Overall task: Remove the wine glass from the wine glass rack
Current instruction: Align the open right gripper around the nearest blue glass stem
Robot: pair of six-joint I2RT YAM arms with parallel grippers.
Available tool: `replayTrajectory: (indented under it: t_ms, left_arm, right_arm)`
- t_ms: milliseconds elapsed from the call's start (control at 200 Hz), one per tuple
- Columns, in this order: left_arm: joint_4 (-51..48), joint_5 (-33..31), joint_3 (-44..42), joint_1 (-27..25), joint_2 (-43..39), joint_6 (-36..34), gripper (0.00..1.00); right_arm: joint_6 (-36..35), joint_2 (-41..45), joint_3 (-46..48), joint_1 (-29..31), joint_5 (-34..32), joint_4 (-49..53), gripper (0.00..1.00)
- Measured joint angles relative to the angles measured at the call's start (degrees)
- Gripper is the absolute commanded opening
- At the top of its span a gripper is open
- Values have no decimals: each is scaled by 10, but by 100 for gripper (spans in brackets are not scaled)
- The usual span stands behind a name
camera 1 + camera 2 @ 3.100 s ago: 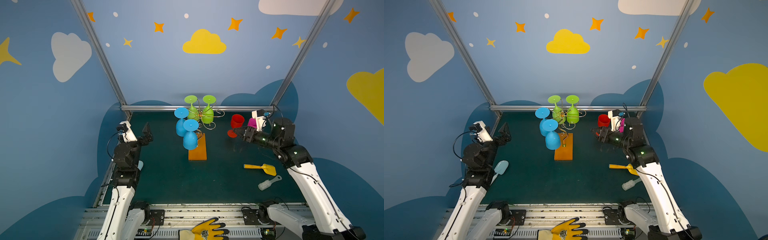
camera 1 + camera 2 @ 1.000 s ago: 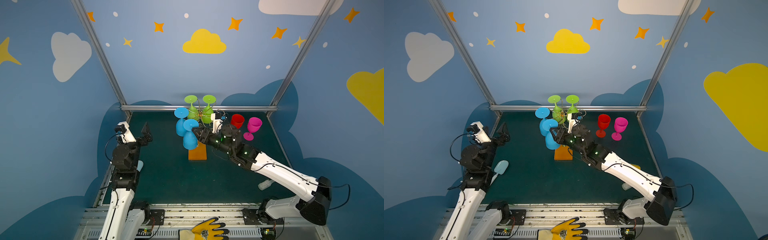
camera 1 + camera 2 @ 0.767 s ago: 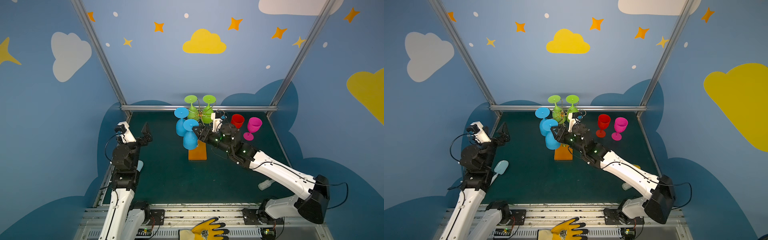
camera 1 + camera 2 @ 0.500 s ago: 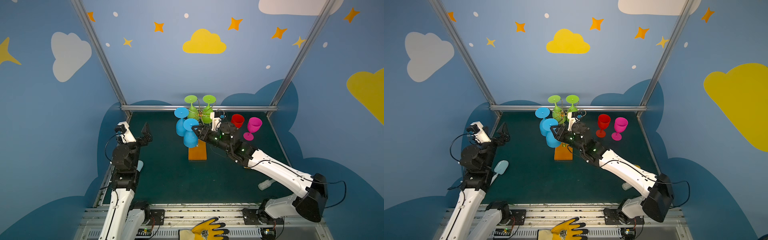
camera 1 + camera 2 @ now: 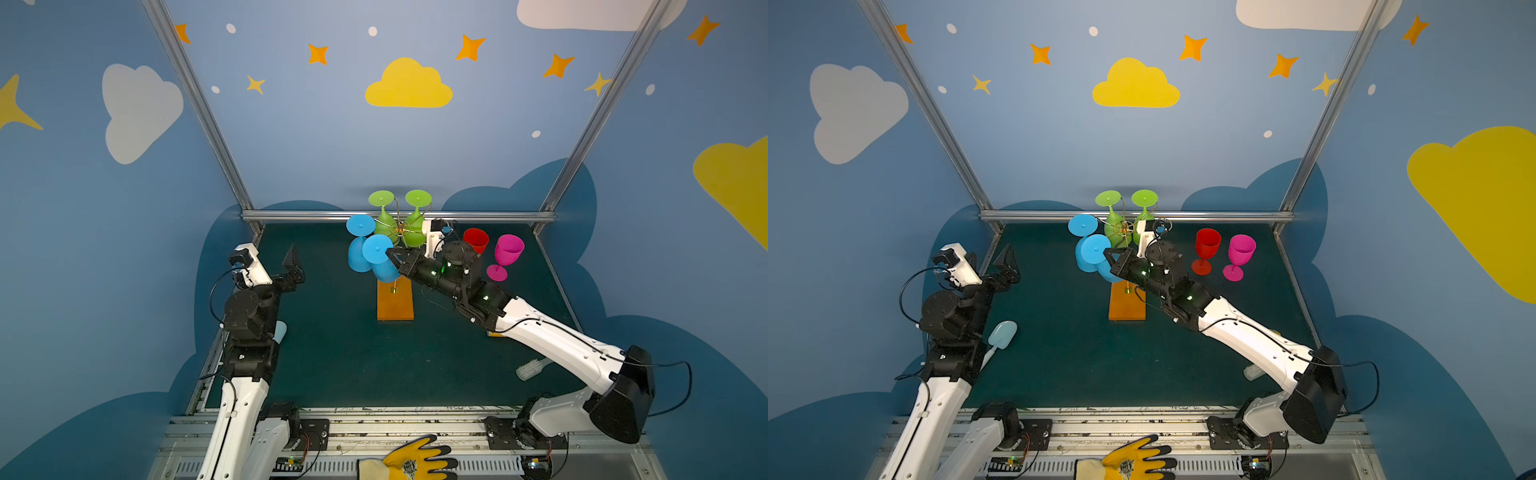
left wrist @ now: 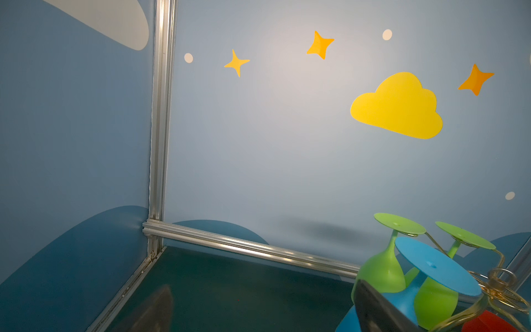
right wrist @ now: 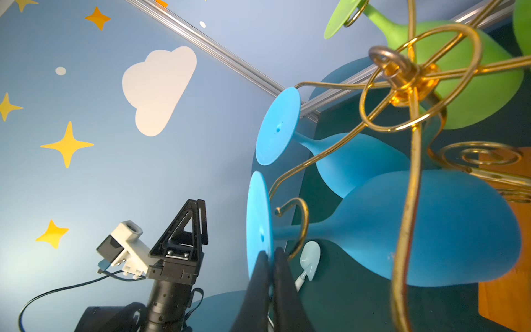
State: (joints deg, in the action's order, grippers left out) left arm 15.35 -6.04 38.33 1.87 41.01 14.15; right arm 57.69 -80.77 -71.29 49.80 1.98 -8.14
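Covering the booth floor, the dark green table (image 5: 332,357) carries the rack (image 5: 1127,305) – a gold wire stand on an orange-brown wooden base – and all other positions are taken from it.

Right arm (image 5: 552,340): stretched from the front right up to the rack's front.

Left arm (image 5: 249,316): well apart from the rack, on its left. The left gripper (image 5: 293,266) has its jaws spread wide with nothing between them.

Rack load: four glasses hang bowl-down from the wire arms.
- Two green glasses (image 5: 384,222) hang on the far side.
- The rear blue glass (image 5: 358,257) hangs on the left.
- The front blue glass (image 7: 431,230) hangs at the front left, its stem seated in a wire hook (image 7: 300,218) and its round foot above.

Right gripper (image 7: 270,267): jaws clenched on the rim of the front blue glass's foot, as the right wrist view shows. The glass is not yet off the rack.

Off the rack, on its right, both upright on the table and apart from each other:
- the red glass (image 5: 1206,247), nearer the rack
- the pink glass (image 5: 1239,253), beyond the red one

Loose items:
- yellow glove (image 5: 411,461), in front of the rack, off the table on the metal frame
- pale blue scoop (image 5: 1001,336), front left of the rack, beside the left arm
- white brush (image 5: 530,369), front right of the rack, partly under the right arm
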Motion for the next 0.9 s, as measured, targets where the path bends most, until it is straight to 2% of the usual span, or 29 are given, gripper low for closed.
replayTrajectory:
  t_ms: [110,466,901]
  left_arm:
    - [0,0,0,0,0,0,97]
    - [0,0,0,0,0,0,97]
    - [0,0,0,0,-2,0,97]
  right_arm:
    - [8,0,0,-3,6,-1,0]
    - [45,1,0,-18,23,-14,0]
    - [52,1,0,-20,26,-19,0]
